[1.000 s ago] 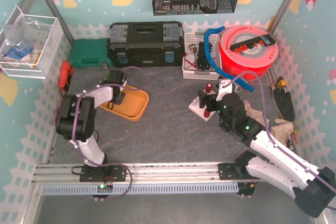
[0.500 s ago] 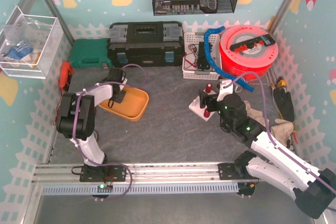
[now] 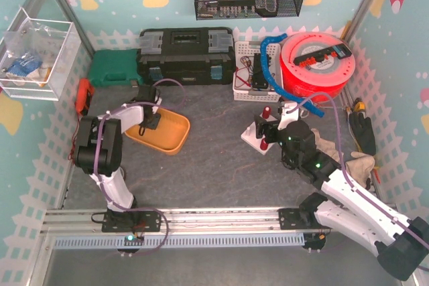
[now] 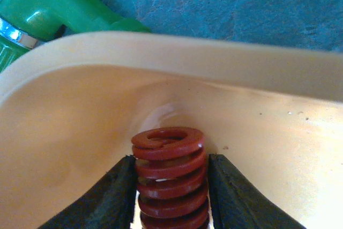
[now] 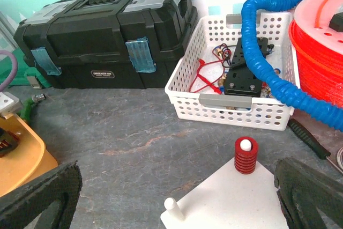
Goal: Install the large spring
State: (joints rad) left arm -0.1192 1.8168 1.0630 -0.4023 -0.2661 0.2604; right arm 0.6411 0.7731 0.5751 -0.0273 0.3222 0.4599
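desk [image 3: 214, 165]: carries the orange tray [image 3: 175, 140], which is the landmark.
peg base [image 5: 230, 202]: white, well right of the tray. It looks light, so I judge a hard push could slide it.
right jaws: well right of the tray, over the base, spread wide, holding nothing. The base is not braced.
left jaws: inside the tray, still closing on both sides of the large spring.
large spring [image 4: 169, 175]: red, in the tray near its wall. The coils are round, so a thin grip may let it roll, slip or snag the rim on the lift.
small spring [image 5: 246, 156]: on the far peg, right of the tray.
bare peg [image 5: 170, 207]: target, I judge. A tilted spring would catch its tip.
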